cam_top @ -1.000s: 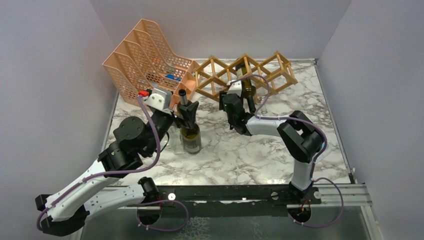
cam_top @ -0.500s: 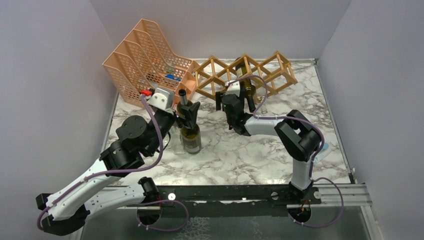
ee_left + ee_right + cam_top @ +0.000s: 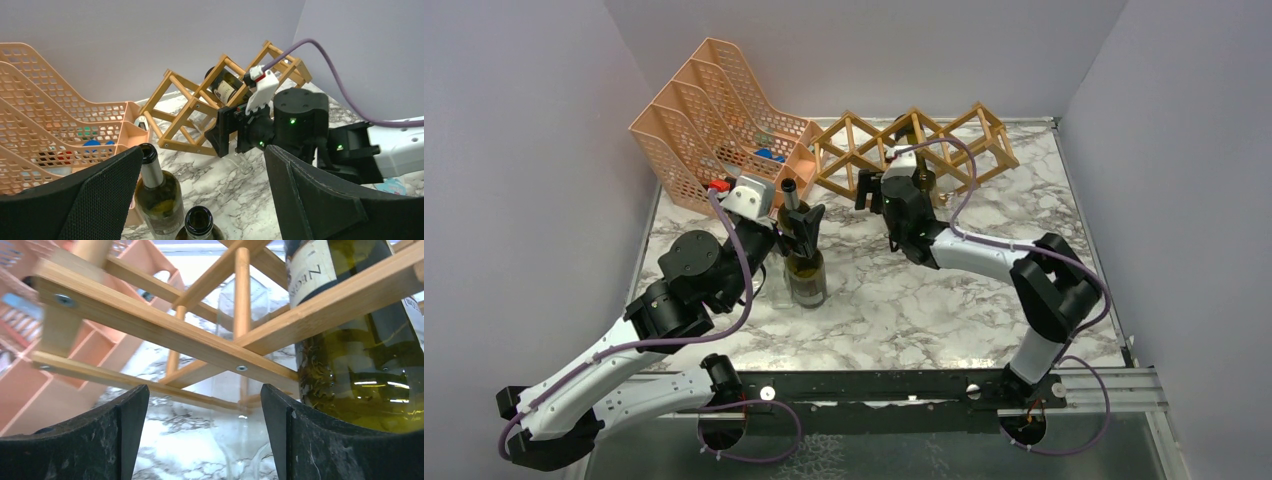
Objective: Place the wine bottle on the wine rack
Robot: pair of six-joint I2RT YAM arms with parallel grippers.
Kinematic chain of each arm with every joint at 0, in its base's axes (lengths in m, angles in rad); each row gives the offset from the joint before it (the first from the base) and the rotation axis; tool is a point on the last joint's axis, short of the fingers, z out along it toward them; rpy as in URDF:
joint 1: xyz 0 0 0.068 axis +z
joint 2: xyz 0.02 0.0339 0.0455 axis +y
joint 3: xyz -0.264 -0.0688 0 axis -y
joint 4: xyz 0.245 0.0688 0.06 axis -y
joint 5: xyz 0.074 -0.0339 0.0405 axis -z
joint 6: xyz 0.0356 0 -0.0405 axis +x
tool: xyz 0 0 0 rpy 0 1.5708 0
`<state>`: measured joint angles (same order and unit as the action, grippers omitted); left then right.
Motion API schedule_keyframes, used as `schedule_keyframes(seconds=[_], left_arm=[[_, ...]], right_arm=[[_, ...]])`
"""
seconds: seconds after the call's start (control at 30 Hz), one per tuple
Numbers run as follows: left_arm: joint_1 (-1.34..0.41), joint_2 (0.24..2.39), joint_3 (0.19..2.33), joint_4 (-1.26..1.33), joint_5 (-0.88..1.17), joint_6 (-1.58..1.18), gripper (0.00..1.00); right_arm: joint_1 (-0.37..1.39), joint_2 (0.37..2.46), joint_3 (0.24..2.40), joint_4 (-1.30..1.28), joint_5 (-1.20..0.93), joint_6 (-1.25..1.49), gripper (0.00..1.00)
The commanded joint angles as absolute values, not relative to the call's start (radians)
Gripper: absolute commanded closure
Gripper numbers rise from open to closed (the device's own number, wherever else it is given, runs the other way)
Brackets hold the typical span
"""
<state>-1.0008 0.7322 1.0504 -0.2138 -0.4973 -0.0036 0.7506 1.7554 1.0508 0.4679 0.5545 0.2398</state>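
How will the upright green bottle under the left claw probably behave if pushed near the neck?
The green bottle is tall on a narrow base, so a high push would probably tip it. It looks like smooth glass: likely slippery, and breakable on the marble table. Its fill is not visible, so weight is uncertain.

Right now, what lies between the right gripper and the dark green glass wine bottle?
A slat of the light-brown wooden lattice rack crosses before the bottle: right wrist view.
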Motion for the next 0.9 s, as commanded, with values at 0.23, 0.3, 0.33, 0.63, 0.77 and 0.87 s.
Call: schedule_keyframes(seconds=[0.23,0.3,0.33,0.63,0.77,0.87], left_arm=[[-1.000,0.719,1.073,-0.237,-0.481,0.001,0.02],[-1.000,0.720,1.072,-0.239,-0.479,0.008,0.01],[-1.000,0.718,1.071,-0.240,-0.478,0.012,0.01],[-1.001,0.696,1.055,-0.255,-0.483,0.017,0.01],[-1.000,0.701,1.055,-0.267,-0.478,-0.006,0.01],[-1.000,0.710,1.049,-0.268,-0.468,0.004,0.01]], right_arm=[[0.749,1.451,1.012,0.268,0.335,0.300,0.23],[0.750,1.392,1.022,0.179,0.344,0.311,0.23],[0.750,1.368,1.025,0.130,0.346,0.316,0.23],[0.750,1.092,1.010,-0.276,0.325,0.371,0.24],[0.750,1.001,1.018,-0.395,0.303,0.374,0.24],[0.750,0.980,1.035,-0.433,0.193,0.329,0.24]])
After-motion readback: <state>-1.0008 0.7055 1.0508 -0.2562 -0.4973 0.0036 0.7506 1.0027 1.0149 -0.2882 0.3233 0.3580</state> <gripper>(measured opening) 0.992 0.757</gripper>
